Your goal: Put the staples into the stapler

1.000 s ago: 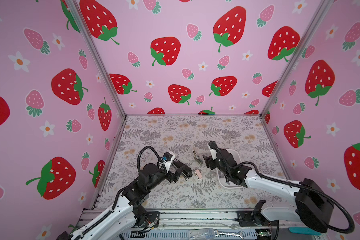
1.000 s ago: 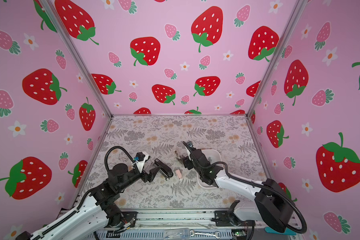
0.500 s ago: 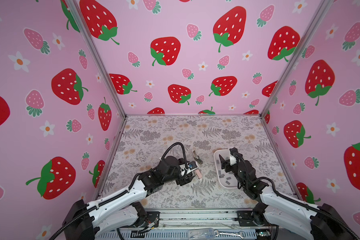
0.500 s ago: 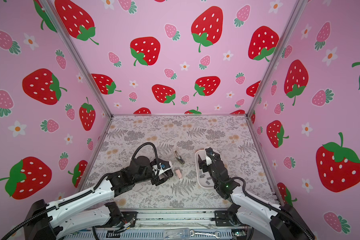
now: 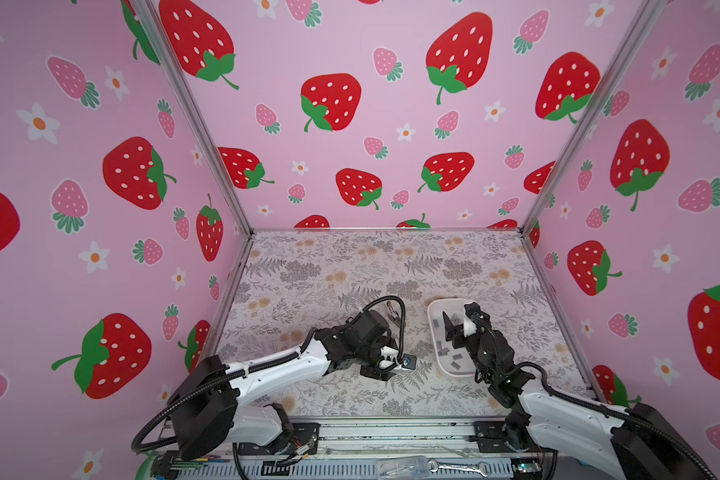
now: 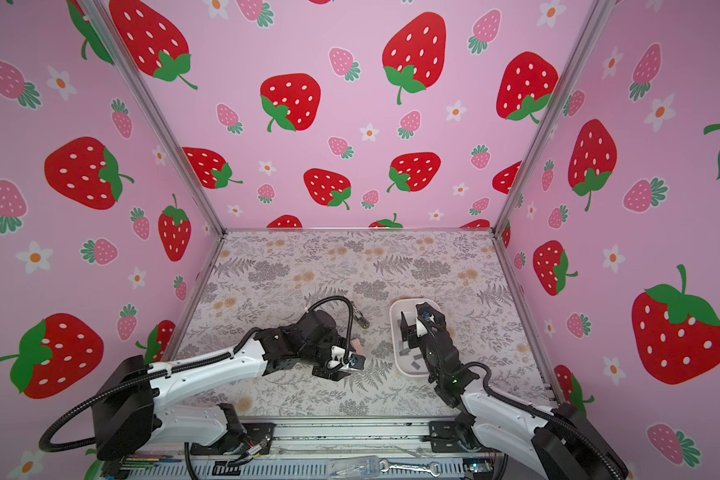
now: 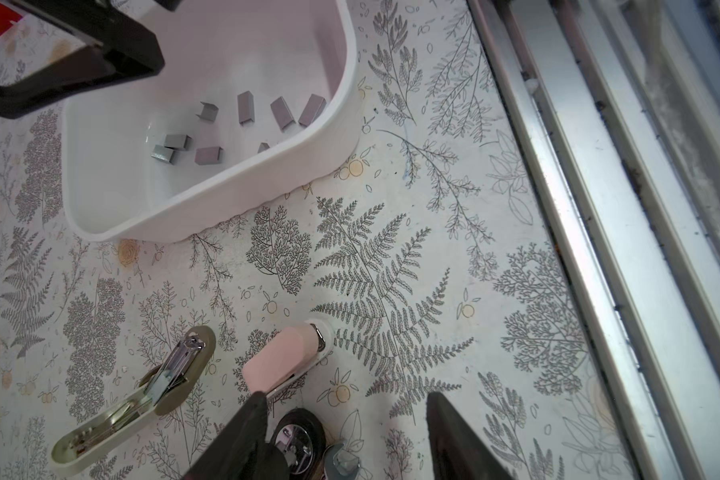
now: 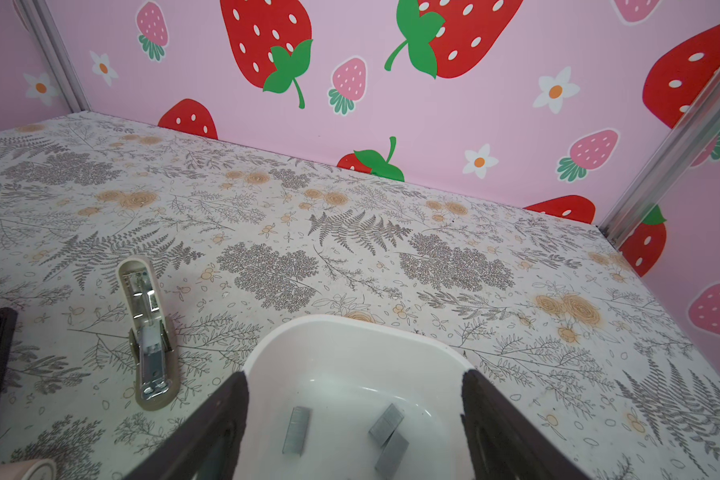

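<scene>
Staples (image 8: 296, 430): loose grey strips in white tray (image 7: 208, 195). Right gripper (image 8: 354, 376): released, empty, poised over tray; best to take one flat strip lengthwise, away from its wall. Stapler (image 8: 148, 332): beige, lying open near tray, channel exposed. Left gripper (image 7: 346, 397): parted, empty, by pink stapler (image 7: 279, 359).

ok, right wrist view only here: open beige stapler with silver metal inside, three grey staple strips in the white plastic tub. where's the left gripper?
Observer: The left gripper is low over the floral mat, jaws apart and empty, right beside a small pink plastic stapler.
Operator: pink one touching the beige one?
Observer: No. The open beige stapler lies apart from it, bare mat between.
Operator: more strips in the tub than my three?
Observer: Yes. The left wrist view shows about eight grey metal staple strips spread along the white plastic tub.
</scene>
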`<state>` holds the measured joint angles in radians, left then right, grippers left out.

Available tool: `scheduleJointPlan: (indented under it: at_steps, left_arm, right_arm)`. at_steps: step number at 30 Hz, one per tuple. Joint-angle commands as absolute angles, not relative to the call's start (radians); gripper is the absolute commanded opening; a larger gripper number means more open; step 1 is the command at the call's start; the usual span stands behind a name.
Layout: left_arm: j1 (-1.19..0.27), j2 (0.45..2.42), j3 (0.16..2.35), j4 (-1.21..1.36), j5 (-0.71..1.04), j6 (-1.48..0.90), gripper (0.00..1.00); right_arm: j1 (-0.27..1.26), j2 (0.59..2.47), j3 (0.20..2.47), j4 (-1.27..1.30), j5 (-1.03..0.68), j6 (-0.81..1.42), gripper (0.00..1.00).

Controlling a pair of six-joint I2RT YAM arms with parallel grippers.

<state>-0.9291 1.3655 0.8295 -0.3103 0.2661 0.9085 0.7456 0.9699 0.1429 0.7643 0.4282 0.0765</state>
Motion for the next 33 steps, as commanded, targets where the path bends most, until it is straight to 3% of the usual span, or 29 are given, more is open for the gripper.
scheduleJointPlan:
  at_steps: [1, 17, 33]
  left_arm:
    - [-0.935, 1.435, 0.919, -0.369, 0.259, 1.014, 0.63]
    - [-0.889, 1.711, 1.093, -0.386, 0.212, 1.186, 0.66]
    - [-0.872, 1.843, 1.208, -0.499, 0.18, 1.224, 0.5]
  right_arm:
    - [0.742, 0.98, 0.143, 0.831, 0.45, 0.064, 0.82]
    - [0.734, 0.942, 0.112, 0.85, 0.421, 0.066, 0.82]
    - [0.729, 0.968, 0.126, 0.848, 0.423, 0.066, 0.82]
